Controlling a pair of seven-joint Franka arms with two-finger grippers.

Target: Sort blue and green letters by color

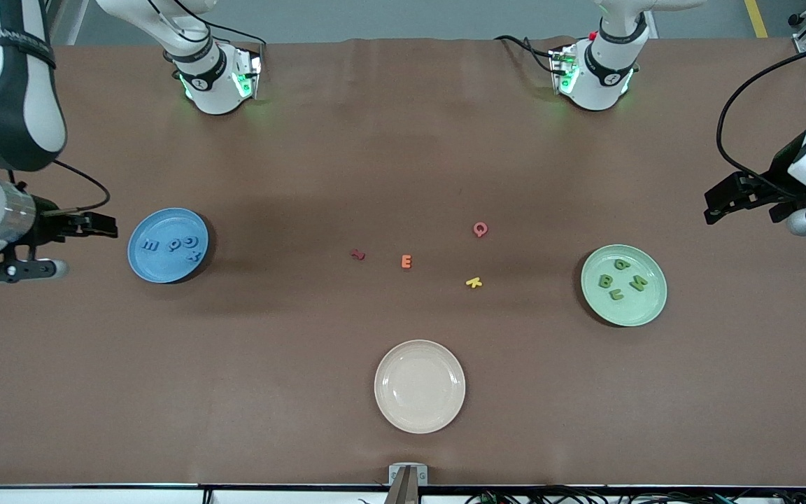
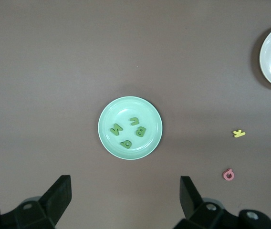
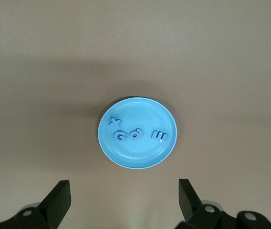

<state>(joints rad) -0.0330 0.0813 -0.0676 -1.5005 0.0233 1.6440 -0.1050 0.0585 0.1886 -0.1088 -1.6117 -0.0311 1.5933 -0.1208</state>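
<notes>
Several blue letters (image 1: pixel 174 243) lie on the blue plate (image 1: pixel 158 271) toward the right arm's end; they also show in the right wrist view (image 3: pixel 135 135) on that plate (image 3: pixel 135 156). Several green letters (image 1: pixel 616 281) lie on the pale green plate (image 1: pixel 632 313) toward the left arm's end, and show in the left wrist view (image 2: pixel 140 130) on that plate (image 2: pixel 151 144). My right gripper (image 1: pixel 101 225) hovers open and empty beside the blue plate (image 3: pixel 124 200). My left gripper (image 1: pixel 721 199) hovers open and empty beside the green plate (image 2: pixel 126 200).
In mid-table lie a red letter (image 1: pixel 357 255), an orange E (image 1: pixel 406 262), a pink Q (image 1: pixel 480 229) and a yellow K (image 1: pixel 474 283). A cream plate (image 1: pixel 420 413) sits nearer the front camera. Both arm bases stand along the table's edge farthest from the camera.
</notes>
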